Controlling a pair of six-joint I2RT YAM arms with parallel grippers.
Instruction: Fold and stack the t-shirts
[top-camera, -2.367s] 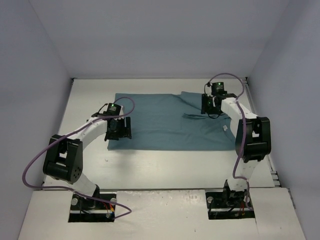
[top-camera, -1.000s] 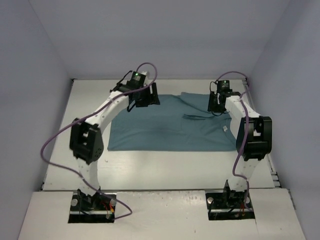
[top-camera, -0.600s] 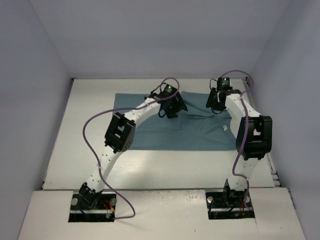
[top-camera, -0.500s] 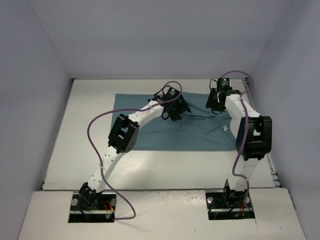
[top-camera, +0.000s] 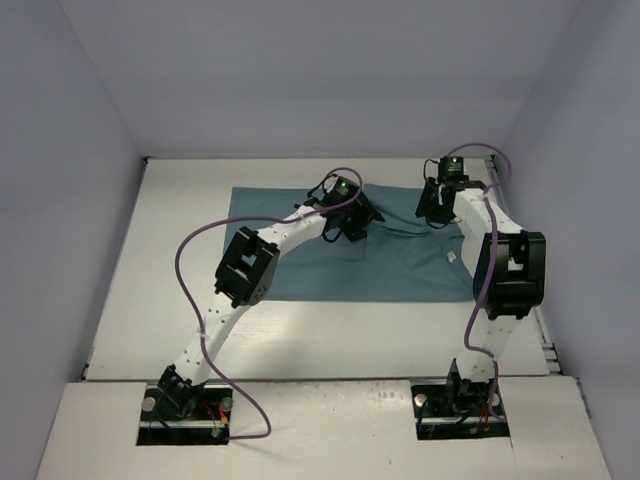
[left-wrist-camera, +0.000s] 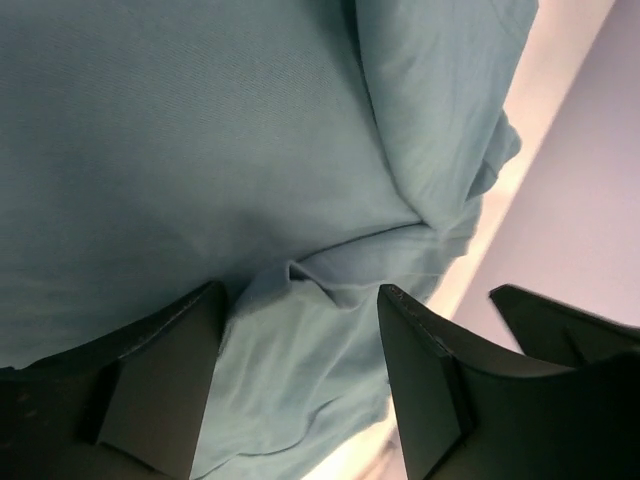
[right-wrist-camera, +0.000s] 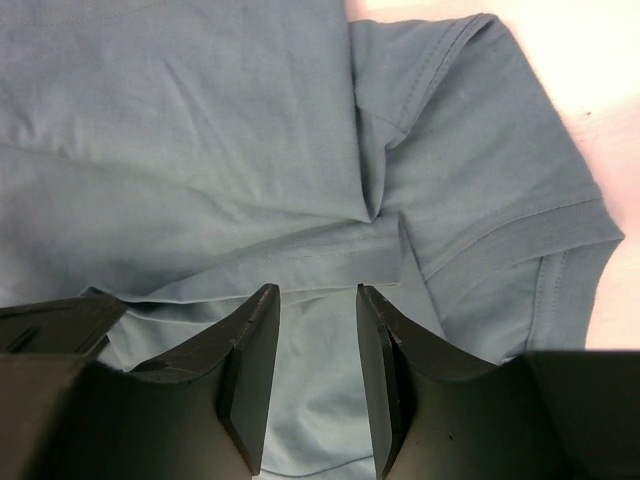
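The teal-blue t-shirt (top-camera: 390, 265) lies spread flat on the white table, with its small white label (top-camera: 450, 257) near the right end. My left gripper (top-camera: 352, 228) reaches across to the shirt's upper middle. In the left wrist view that gripper (left-wrist-camera: 300, 292) is open and hovers over a rumpled fold of cloth (left-wrist-camera: 330, 290). My right gripper (top-camera: 437, 210) is at the shirt's far right corner. Seen from the right wrist, it (right-wrist-camera: 316, 290) is open with a narrow gap, just above a stitched hem (right-wrist-camera: 340, 262) beside the short sleeve (right-wrist-camera: 500, 190).
Bare white table (top-camera: 170, 260) surrounds the shirt on all sides. Pale grey walls (top-camera: 80, 150) close in the back and both sides. The right arm's elbow (top-camera: 508, 275) stands over the shirt's right edge. A purple cable (top-camera: 200, 250) loops off the left arm.
My left arm has swung from the shirt's left end rightward to its upper middle, and its jaws have narrowed a little. The right gripper has barely shifted. The shirt lies as before.
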